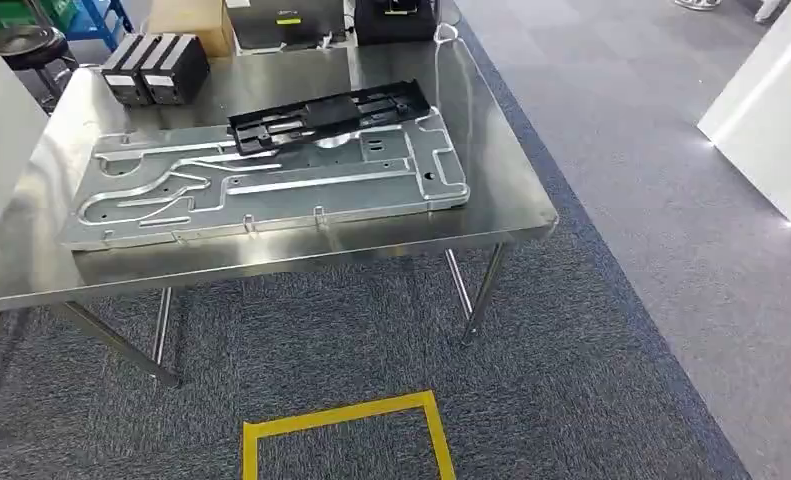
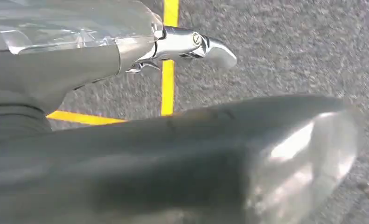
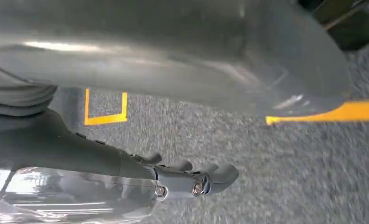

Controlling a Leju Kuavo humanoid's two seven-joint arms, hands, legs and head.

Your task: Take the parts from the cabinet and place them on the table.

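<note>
Both parts lie flat on the bench (image 1: pixel 511 215), black tray (image 1: pixel 329 115) overlapping grey plate (image 1: pixel 271 185), likely delivered; left hand (image 2: pixel 126 65) and right hand (image 3: pixel 126 172) hang with fingers (image 3: pixel 205 179) loosely extended, holding nothing.

Head view overlooks table (image 1: pixel 271 250); wrist views face carpet (image 2: pixel 275 46).
</note>
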